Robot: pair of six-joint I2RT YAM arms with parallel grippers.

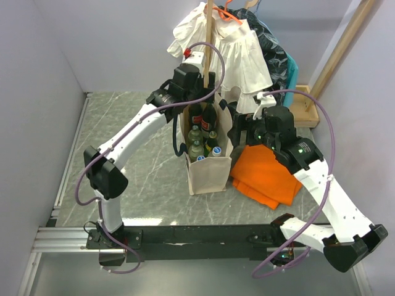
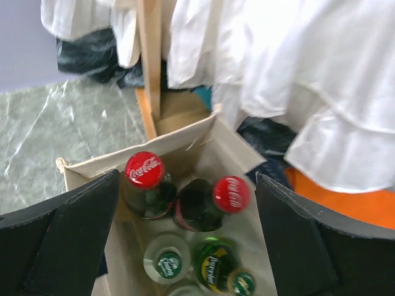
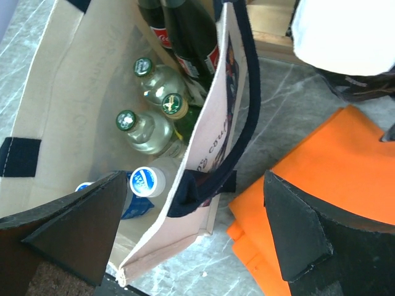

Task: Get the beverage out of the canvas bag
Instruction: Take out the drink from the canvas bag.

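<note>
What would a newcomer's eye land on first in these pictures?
The cream canvas bag at centre, crammed with bottles: two red-capped Coca-Cola bottles at its far end, green-capped bottles then blue-capped bottles nearer. The left claw hangs open above the colas, the right claw open over the bag's right wall. A bright orange cloth lies right of the bag.

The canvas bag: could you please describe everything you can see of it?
The canvas bag is a tall, boxy cream tote with navy handles and dark print on one side. It stands upright on the marbled table, mouth open, packed with capped bottles. An orange cloth lies beside its right side. The open right gripper hangs over its right wall.
</note>
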